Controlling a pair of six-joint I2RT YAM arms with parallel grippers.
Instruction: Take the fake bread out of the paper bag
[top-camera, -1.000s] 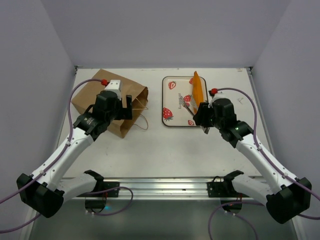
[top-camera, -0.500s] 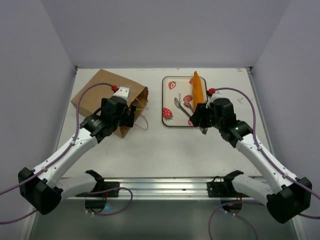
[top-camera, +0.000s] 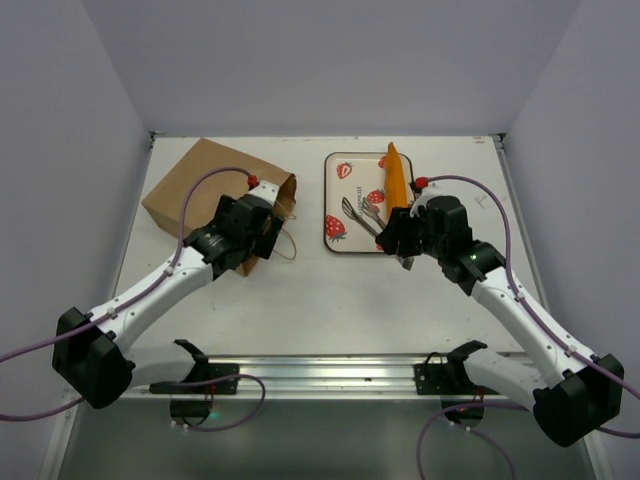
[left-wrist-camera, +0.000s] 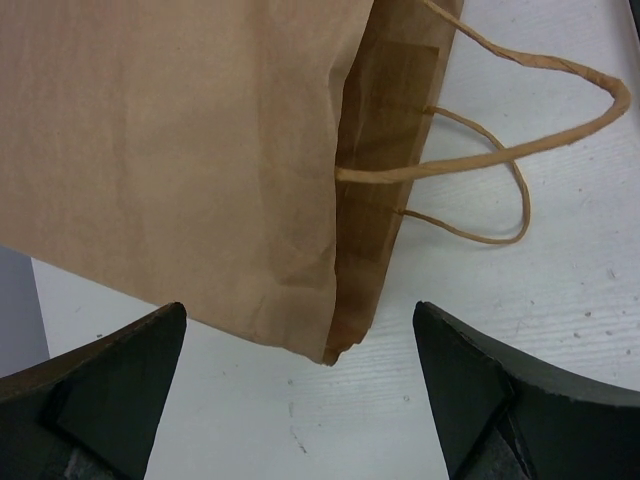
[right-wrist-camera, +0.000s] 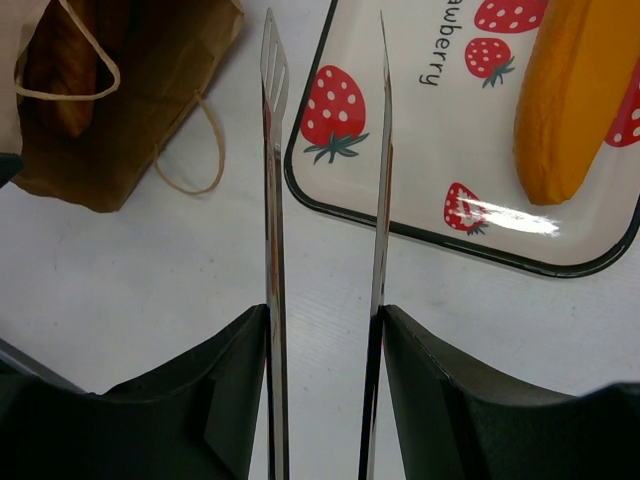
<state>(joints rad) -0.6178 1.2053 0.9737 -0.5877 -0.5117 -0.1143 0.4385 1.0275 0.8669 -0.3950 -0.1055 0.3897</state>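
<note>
Well, the right gripper (right-wrist-camera: 325, 320) grips the metal tongs (right-wrist-camera: 270, 150), their blades apart and empty, at the strawberry tray's (top-camera: 360, 182) near edge. On the left, the left gripper (left-wrist-camera: 298, 320) gapes at the paper bag's (top-camera: 200, 185) mouth. One fake bread loaf (top-camera: 396, 180) lies on the tray's right side; another loaf (right-wrist-camera: 70, 60) shows inside the bag.

One paper bag (top-camera: 195, 185), one strawberry tray (top-camera: 355, 186), one pair of metal tongs (right-wrist-camera: 273, 220), one orange bread loaf (right-wrist-camera: 570, 90), one brown bread loaf (right-wrist-camera: 62, 60).
</note>
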